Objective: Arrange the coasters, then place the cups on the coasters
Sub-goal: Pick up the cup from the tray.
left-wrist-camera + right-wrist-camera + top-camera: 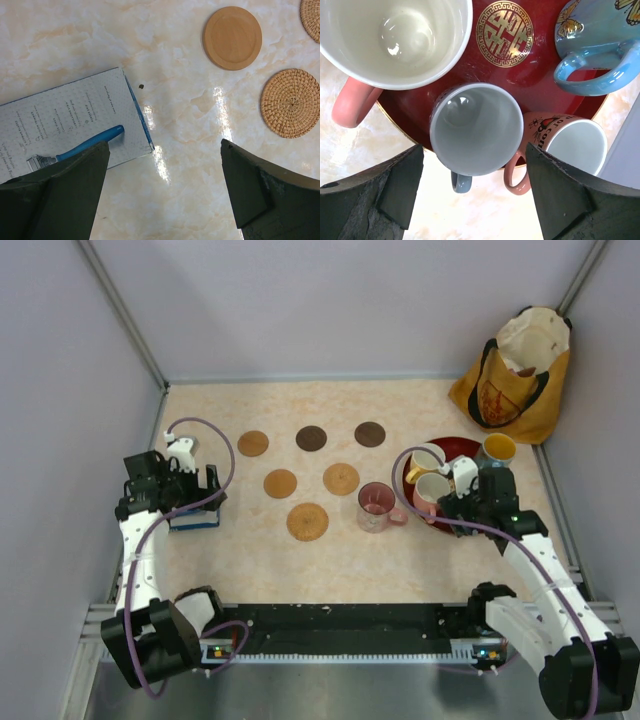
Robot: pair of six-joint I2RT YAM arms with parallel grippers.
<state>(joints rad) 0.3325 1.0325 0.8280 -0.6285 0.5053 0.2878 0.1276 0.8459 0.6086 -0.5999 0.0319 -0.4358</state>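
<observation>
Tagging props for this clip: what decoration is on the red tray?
A round gold fretwork emblem on the dark red tray, clearest in the right wrist view.

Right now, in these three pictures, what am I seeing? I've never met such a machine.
These are two robot arms, each ending in a two-finger gripper. The wide picture looks down from above; the other two come from wrist cameras. On the table lie six coasters, a pink cup, a red tray of cups, a yellow bag and a box. The left gripper hangs open above the box; the right gripper hangs open above a blue-grey cup at the tray's edge. Nothing is held.
</observation>
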